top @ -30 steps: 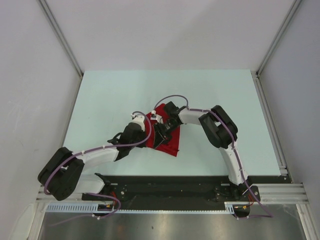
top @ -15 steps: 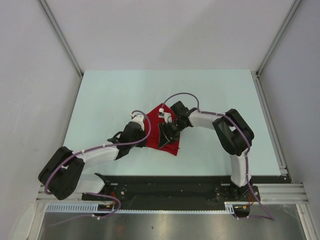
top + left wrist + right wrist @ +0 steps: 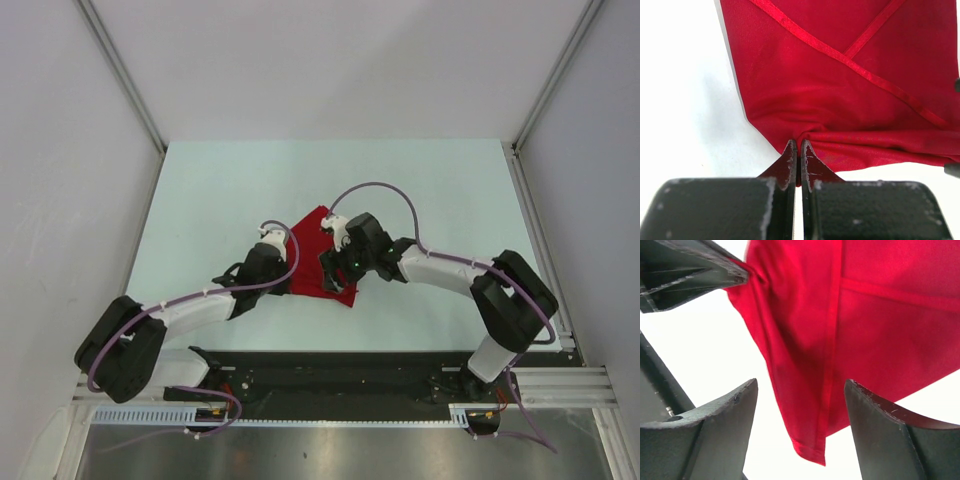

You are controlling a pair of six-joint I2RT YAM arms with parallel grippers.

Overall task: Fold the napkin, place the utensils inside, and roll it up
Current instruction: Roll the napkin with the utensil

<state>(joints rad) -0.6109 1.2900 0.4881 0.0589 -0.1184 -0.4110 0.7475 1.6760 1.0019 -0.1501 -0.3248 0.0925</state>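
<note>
Left arm: white rounded plastic link shells (image 3: 195, 310), joined by a bulky black elbow housing (image 3: 120, 352).
Right arm: matching white link shells (image 3: 445, 268) and a matching black elbow housing (image 3: 518, 305).
Cables: a thin purple cable (image 3: 297, 255) loops at the left wrist, and a second purple cable (image 3: 375, 184) arches above the right wrist. Small white clips (image 3: 270, 232) sit on them.
Left gripper (image 3: 797, 147): two flat matte black fingers (image 3: 815, 175) with pointed tips and pale scuffed edges, on a blocky black body.
Right gripper (image 3: 800, 382): broad dark grey fingers (image 3: 715, 415) with curved, lightly chipped inner edges.
Bases: a black mounting plate (image 3: 330, 375) on a silver aluminium rail (image 3: 560, 380).
</note>
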